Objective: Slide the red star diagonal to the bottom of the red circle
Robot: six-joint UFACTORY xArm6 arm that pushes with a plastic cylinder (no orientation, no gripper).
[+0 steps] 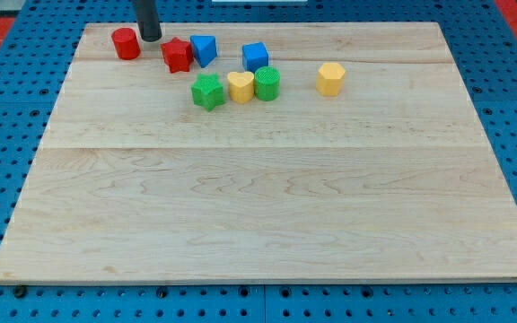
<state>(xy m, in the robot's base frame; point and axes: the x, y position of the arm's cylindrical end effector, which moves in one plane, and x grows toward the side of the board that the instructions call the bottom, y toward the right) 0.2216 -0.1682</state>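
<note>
The red circle [126, 43] stands near the view's top left of the wooden board [267, 206]. The red star [177, 56] lies to its right and slightly lower, touching the blue triangle-like block [204, 49]. My tip [151, 38] is at the view's top, between the red circle and the red star, just above and left of the star.
A blue cube [255, 56] sits right of the star group. Below it a green star [208, 91], a yellow heart [240, 87] and a green cylinder [267, 83] form a row. A yellow hexagon [330, 79] stands further right. Blue pegboard surrounds the board.
</note>
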